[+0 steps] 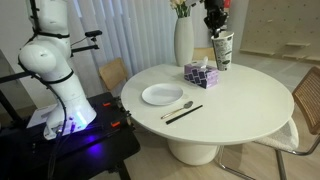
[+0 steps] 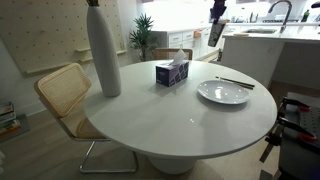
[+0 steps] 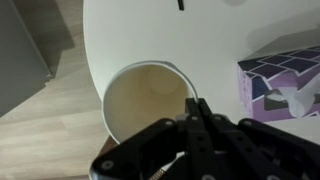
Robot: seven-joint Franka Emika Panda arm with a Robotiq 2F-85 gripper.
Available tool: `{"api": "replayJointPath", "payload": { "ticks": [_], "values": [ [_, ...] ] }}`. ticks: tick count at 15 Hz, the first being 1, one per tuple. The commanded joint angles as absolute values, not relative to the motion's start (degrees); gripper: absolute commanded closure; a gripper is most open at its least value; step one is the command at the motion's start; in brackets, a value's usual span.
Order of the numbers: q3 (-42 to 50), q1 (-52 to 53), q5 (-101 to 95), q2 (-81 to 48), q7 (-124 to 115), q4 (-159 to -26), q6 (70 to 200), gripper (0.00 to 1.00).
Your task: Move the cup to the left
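The cup (image 1: pixel 222 52) is white with dark speckles. It hangs high above the edge of the round white table (image 1: pixel 240 110), well away from the tall white vase (image 1: pixel 183 42). My gripper (image 1: pixel 216 22) comes down from above and is shut on the cup's rim. In the wrist view I look down into the empty cup (image 3: pixel 145 100), with my fingers (image 3: pixel 197 105) pinched on its right rim. The cup overlaps the table edge and the floor there. In an exterior view my gripper (image 2: pixel 217 12) is at the top edge, and the cup is hard to make out.
A purple tissue box (image 1: pixel 200 75) stands on the table and shows in the wrist view (image 3: pixel 282 85). A white plate (image 1: pixel 161 95) and cutlery (image 1: pixel 182 110) lie nearer the robot base. A wicker chair (image 2: pixel 62 95) stands at the table. The vase (image 2: pixel 103 55) is tall.
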State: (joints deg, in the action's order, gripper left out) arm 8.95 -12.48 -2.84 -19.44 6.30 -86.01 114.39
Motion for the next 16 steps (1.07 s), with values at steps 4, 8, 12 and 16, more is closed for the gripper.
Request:
{"api": "replayJointPath", "payload": {
  "ticks": [4,8,12,16],
  "values": [
    [4.8,-4.7,-10.5,-7.3,7.9,-96.6,110.1,0.99],
    [1.0,-1.1,-12.3,-5.1,13.1,-99.6,110.4,0.99],
    [-2.2,0.9,-8.9,-3.7,21.7,-101.8,108.6,0.99],
    [-4.0,1.9,-7.2,0.1,32.2,-106.2,106.9,0.99]
  ]
}}
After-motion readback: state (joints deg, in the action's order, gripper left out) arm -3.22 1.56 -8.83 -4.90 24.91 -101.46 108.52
